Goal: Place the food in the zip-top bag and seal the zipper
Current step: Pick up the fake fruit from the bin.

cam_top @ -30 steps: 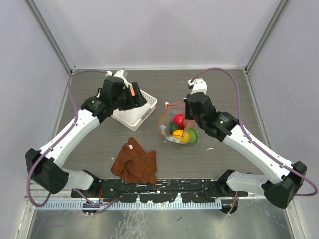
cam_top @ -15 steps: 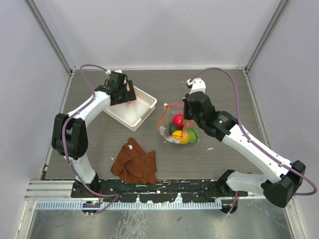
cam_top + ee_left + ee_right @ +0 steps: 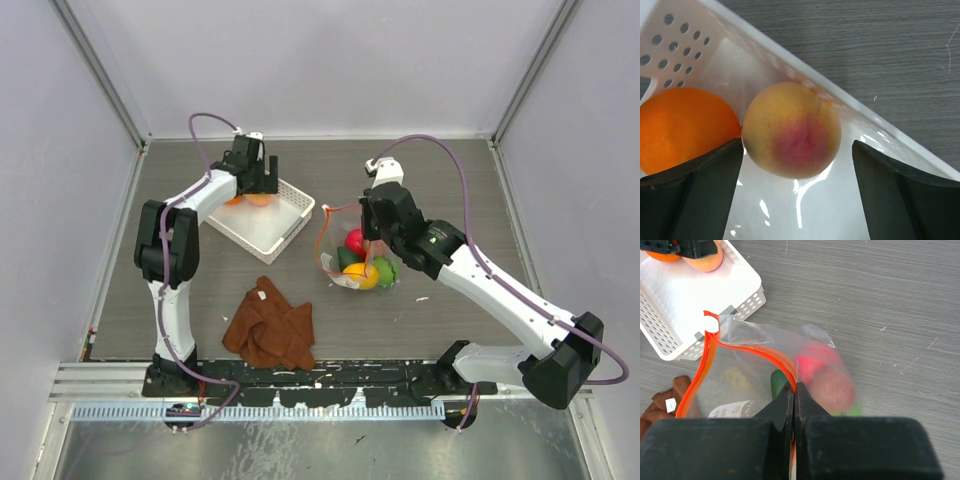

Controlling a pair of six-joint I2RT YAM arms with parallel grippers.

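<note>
A peach-pink fruit [image 3: 791, 129] and an orange one [image 3: 687, 127] lie in the far corner of the white basket [image 3: 270, 228]. My left gripper [image 3: 797, 185] hangs open just above them, the peach between its dark fingers [image 3: 905, 195] and apart from them. In the top view the left gripper [image 3: 250, 183] is over that corner. The zip-top bag [image 3: 338, 262] stands mid-table, its mouth open, holding red [image 3: 357, 240], yellow [image 3: 361, 275], bright green [image 3: 387, 268] and dark green [image 3: 347, 258] fruits. My right gripper [image 3: 795, 390] is shut on the zipper [image 3: 740, 347], holding the mouth up.
A crumpled brown cloth [image 3: 270, 325] lies on the table in front of the basket. The basket wall [image 3: 685, 50] is perforated and rises close to the left fingers. Grey side walls close in the table on left, right and back.
The left arm has folded in toward the basket's far corner, and its jaws have widened over the two fruits. The right gripper has kept its hold on the bag's strip, barely shifting.
</note>
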